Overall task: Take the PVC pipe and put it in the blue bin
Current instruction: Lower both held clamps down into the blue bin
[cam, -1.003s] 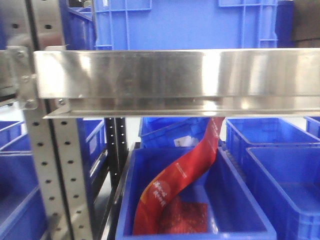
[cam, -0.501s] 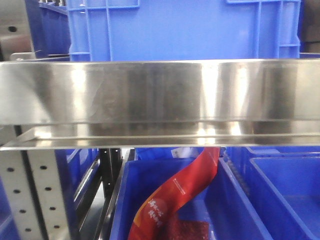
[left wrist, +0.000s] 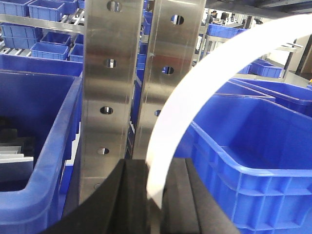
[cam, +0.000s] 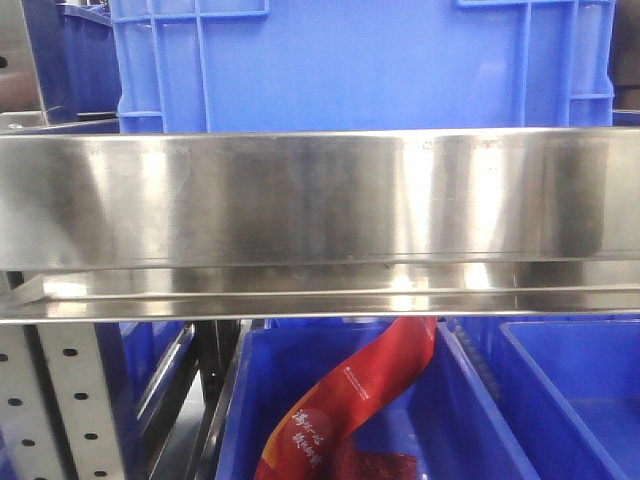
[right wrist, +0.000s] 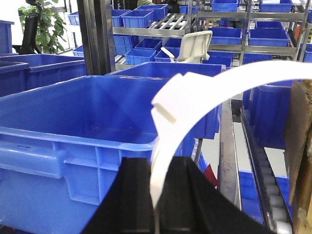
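The left gripper had matte black fingers with flat, angular faces that widened toward the base. A smooth white band arched up from between them. The right gripper was equally black and angular, and its own white strip carried a small square clip.

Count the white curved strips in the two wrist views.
2. The first strip rises from between the left fingers in the left wrist view; the second strip rises from between the right fingers in the right wrist view. More may be hidden.
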Robot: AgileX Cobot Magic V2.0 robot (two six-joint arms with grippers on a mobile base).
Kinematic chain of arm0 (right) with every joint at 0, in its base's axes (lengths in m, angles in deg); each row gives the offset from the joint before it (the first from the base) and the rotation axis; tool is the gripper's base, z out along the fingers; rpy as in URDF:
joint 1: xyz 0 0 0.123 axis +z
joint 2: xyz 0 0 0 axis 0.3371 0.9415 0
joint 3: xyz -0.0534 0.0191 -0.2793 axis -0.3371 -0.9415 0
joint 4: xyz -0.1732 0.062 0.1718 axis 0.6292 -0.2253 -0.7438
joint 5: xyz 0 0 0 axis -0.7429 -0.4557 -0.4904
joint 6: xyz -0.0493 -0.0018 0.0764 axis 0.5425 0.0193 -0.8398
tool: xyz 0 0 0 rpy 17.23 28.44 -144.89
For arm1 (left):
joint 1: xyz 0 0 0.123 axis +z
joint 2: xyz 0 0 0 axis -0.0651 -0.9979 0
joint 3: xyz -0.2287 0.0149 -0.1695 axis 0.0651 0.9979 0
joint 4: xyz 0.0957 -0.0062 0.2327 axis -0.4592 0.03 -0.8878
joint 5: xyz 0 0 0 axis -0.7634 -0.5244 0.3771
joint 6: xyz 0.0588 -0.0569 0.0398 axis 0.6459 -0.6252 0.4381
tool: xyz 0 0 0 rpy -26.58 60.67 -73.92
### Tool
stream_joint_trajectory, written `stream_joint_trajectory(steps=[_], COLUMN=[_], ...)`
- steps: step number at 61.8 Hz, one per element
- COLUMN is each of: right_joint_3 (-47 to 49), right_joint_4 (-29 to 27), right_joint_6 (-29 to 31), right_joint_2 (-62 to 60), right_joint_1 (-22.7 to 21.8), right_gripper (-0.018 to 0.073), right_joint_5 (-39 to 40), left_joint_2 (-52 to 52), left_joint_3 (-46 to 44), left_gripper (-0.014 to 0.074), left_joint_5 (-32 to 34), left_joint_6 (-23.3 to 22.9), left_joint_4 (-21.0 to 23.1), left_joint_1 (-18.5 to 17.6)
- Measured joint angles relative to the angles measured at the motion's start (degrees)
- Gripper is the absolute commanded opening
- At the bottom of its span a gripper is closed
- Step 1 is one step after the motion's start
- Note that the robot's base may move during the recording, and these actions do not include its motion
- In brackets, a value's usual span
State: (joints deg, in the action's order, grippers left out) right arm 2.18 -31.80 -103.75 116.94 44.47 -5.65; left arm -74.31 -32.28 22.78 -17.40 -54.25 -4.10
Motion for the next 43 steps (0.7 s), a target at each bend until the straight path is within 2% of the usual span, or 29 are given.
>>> stream_joint_trajectory(steps=[30, 37, 43], right_joint_3=[0.0, 0.0, 0.0], right_joint_4=[0.0, -0.5, -2.1], right_joint_6=[0.0, 0.0, 0.0], right_joint_2=[0.0, 0.0, 0.0], right_joint_1=[0.0, 0.0, 0.0], right_gripper=[-0.0168, -0.0168, -0.0168], right_joint_5=[3.6, 4.0, 4.0], left_joint_2=[0.0, 0.0, -0.5], left_joint_3=[0.0, 0.0, -1.0], left_gripper=[-0.0111, -0.0111, -0.0111], left_joint_5=[0.0, 0.0, -0.5], left_joint_6=[0.0, 0.1, 1.7], left_joint_4=[0.4, 3.6, 9.4], left_joint_1=[0.0, 0.0, -0.6])
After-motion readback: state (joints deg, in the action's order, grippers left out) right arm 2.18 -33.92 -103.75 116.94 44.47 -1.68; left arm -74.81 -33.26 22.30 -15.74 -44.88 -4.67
